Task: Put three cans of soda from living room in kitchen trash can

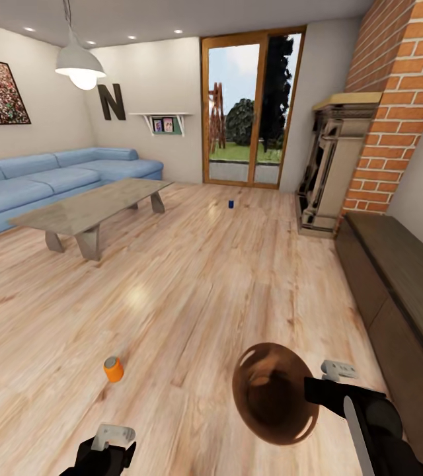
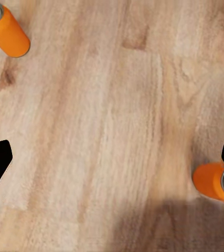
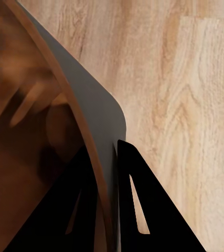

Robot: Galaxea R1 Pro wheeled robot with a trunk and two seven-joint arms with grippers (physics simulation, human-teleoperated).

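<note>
With the right claw (image 3: 107, 210) clamping the bin's (image 1: 274, 391) rim, the empty left claw (image 2: 112, 163) is hovering wide open above the floor (image 1: 192, 277), needing to drop toward an orange can (image 2: 7, 30) just ahead.

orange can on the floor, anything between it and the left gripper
Nothing visible. The orange can stands on bare wood floor, ahead of the open left gripper. The trash can, gripped at its rim by the right gripper, is off to the side.
</note>
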